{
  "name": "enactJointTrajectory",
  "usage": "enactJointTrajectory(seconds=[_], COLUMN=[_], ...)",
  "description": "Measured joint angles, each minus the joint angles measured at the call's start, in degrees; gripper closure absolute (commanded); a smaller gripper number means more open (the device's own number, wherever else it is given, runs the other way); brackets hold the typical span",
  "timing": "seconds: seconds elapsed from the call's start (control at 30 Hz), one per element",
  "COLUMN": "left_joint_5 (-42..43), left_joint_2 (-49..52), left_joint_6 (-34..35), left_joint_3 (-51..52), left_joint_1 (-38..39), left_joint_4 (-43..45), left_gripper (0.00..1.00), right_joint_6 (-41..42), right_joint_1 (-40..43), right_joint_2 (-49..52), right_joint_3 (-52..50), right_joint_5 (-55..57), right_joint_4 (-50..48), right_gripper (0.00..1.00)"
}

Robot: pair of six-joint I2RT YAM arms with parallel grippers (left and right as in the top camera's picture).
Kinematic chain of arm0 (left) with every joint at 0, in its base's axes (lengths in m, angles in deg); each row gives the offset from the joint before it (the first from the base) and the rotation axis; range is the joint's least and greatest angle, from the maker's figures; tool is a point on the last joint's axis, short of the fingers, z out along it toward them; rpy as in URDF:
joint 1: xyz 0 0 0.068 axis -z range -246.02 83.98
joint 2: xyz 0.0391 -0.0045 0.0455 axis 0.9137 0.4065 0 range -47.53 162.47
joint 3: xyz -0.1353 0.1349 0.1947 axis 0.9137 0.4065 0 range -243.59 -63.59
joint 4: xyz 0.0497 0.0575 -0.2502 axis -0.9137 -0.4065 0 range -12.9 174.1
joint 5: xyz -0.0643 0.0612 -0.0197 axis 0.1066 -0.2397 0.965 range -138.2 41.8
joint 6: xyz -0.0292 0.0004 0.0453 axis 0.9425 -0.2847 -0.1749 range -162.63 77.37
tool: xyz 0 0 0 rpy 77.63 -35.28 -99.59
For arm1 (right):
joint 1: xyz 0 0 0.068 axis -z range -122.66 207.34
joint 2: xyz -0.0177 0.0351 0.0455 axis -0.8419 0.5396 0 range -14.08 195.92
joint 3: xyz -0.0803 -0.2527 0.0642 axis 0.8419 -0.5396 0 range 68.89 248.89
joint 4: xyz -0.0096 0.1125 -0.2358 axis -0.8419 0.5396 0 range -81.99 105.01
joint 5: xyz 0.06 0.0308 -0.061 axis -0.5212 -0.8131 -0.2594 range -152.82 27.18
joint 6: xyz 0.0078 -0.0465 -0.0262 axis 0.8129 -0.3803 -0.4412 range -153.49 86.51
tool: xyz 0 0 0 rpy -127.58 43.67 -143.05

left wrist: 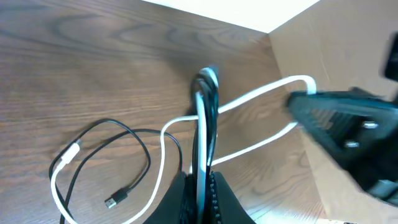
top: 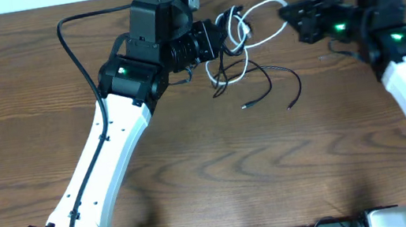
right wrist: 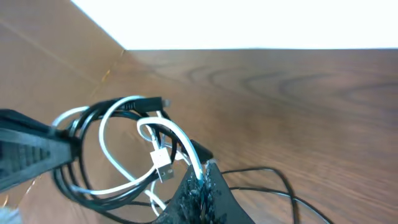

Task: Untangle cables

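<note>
Left claw (top: 218,40): closed on the cables (top: 233,31), white and black strands pinched together, at the far side of the bench (top: 220,175).
Right claw (top: 289,15): closed on the end of a white cable (left wrist: 261,93) loop.
Tangle: just beside the left claw, between the two claws.
Black cable (left wrist: 147,158): loose ends trail off the knot onto the bench, toward the near edge.
Key relation: the white loop runs claw to claw, long axis left–right along the bench's far side.
Nearer arm: left, almost on the knot.
Next move, judged: pull apart along that axis; the knot may cinch tight.
</note>
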Motion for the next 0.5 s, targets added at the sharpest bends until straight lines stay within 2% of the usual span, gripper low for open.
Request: enactJointTrajectory(seconds=[0.33,0.5], left_joint_5=[-0.4,-0.4], left_joint_2=[0.0,0.0], left_joint_6=[0.0,0.0], left_joint_3=[0.0,0.0], left_joint_1=[0.0,0.0], left_joint_4=[-0.2,-0.3], left_gripper=[0.92,0.92], right_joint_6=[2.3,4.7], right_joint_1=[9.5,13.6], right_joint_2=[-3.3,-3.3], right_joint_3=[0.0,0.0], right_joint_5=[-0.5,2.8], right_joint_4=[5.4,11.2], right_gripper=[0.99,0.99])
